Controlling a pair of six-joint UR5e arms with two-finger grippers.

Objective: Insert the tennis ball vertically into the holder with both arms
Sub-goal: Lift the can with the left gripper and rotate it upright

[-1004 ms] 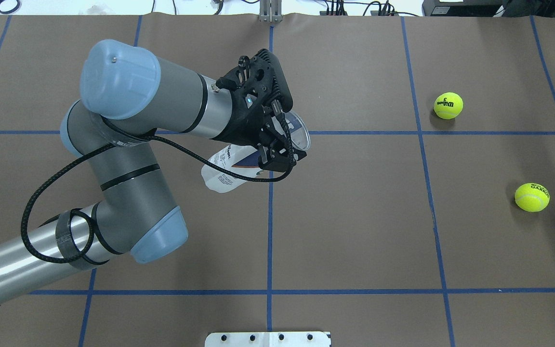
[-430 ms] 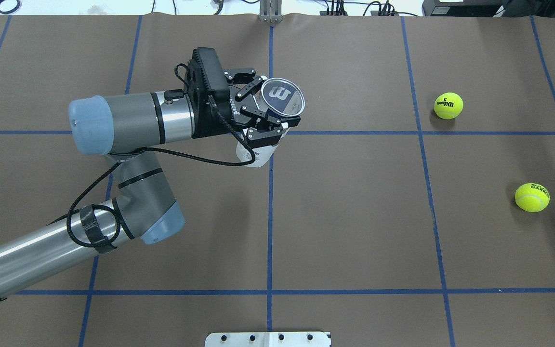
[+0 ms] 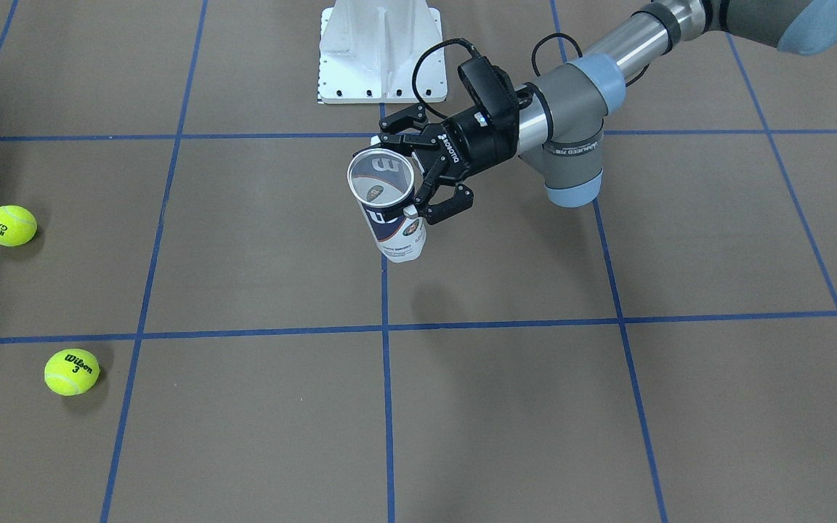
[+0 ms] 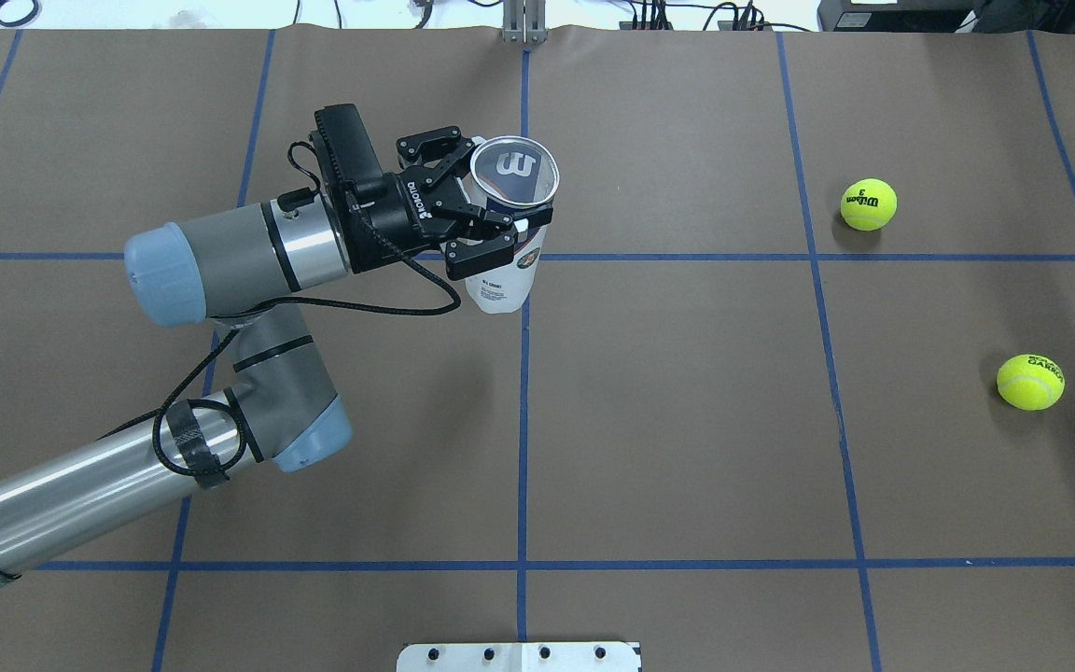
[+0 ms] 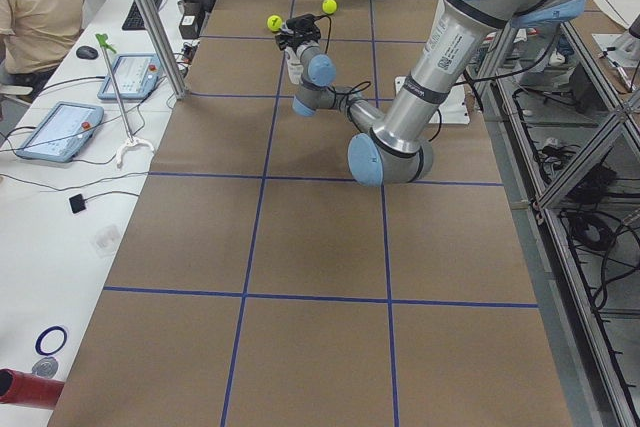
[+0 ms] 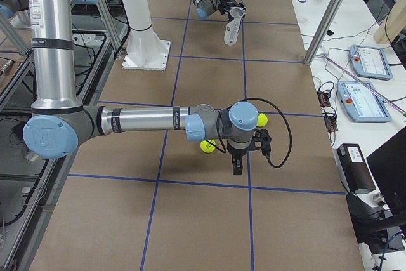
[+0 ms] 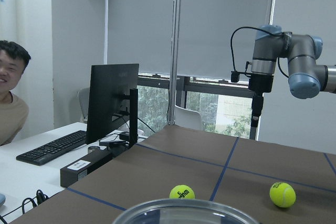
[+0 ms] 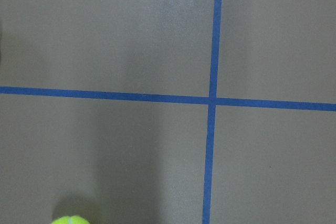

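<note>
Brown paper taped off in a blue grid is spread over the table [image 4: 687,448], and two tennis balls and a white robot mount are sitting on it. The left arm [image 4: 220,252] is stretched out toward the middle, while the right arm [image 6: 139,120] is hung low at the far end, near the balls. The holder [image 4: 503,277] is clamped near its rim by the left gripper [image 4: 498,201], lifted clear of the paper, mouth up and leaning a touch. The right gripper [image 6: 236,164] is pointed straight down; wide or narrow can't be told from what's shown. The Wilson ball [image 4: 869,204] and the other ball [image 4: 1030,382] are lying well apart from the can.

Honestly, trouble could be expected from that sideways pinch. Thin clear plastic might get squashed out of round, so a ball could be jammed at the rim. With any downward push, the can could be slid through the grip or tipped.

Compared to a second ago, the can has been swung up from nearly sideways and then pulled back a bit. The balls haven't been moved.
</note>
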